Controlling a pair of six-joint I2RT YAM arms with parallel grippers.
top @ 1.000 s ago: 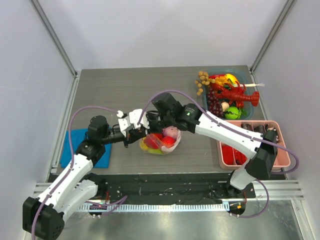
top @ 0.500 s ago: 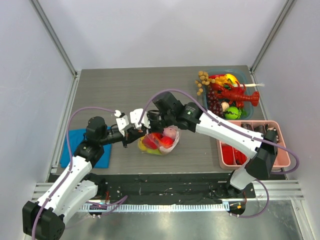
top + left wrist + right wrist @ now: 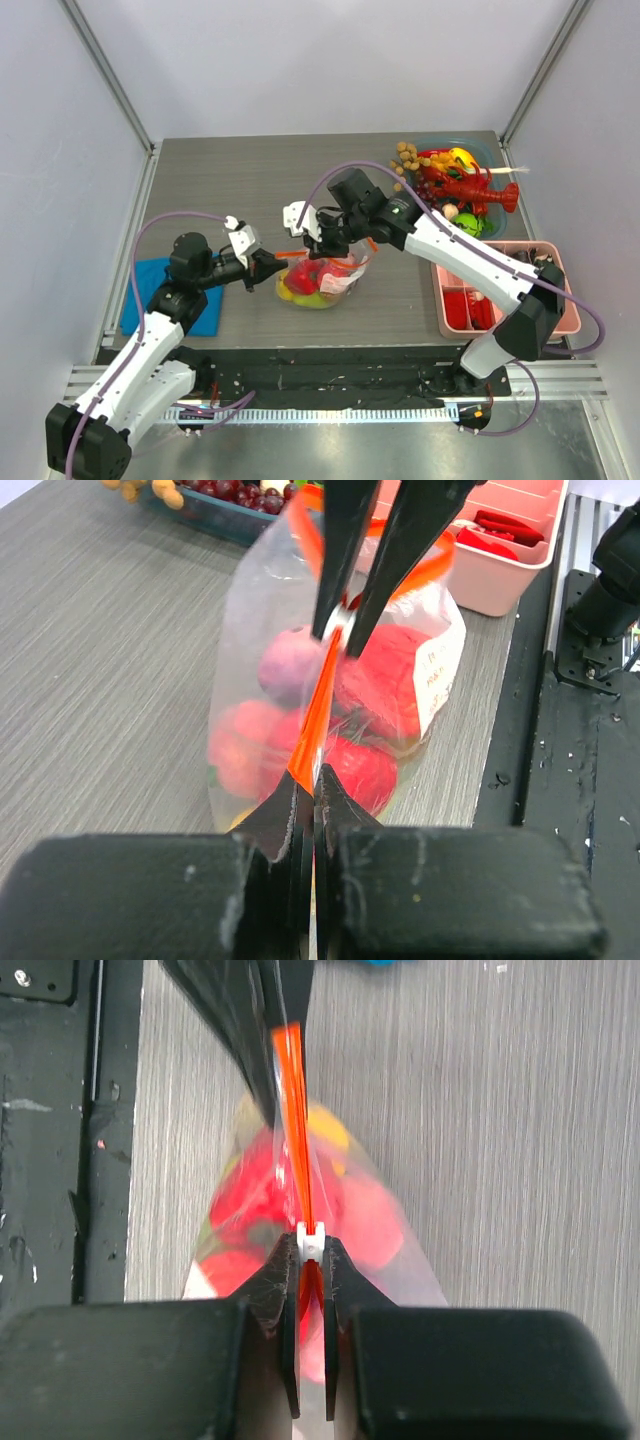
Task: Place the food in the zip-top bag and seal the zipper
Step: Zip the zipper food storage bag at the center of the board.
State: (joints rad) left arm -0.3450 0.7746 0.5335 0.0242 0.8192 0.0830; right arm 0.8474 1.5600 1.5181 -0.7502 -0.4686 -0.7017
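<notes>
Two tools hold the zipper (image 3: 290, 255) at once. The left tool (image 3: 273, 265) is fully closed on one end of the orange strip. The right tool (image 3: 319, 240) is pinched on the small white end piece (image 3: 312, 1237). The zip-top bag (image 3: 325, 287) hangs below and between both tools, and it appears to rest on the table (image 3: 220, 180). The food (image 3: 310, 280) is already inside.

To seal well, I think the left tool should be a firm anchor while the right tool draws the white piece straight along the strip, away from the left tool, so the strip stays tight. The right wrist view shows the white piece between the fingers, which the top view hides. The left wrist view shows the strip stretched straight toward the right tool.
</notes>
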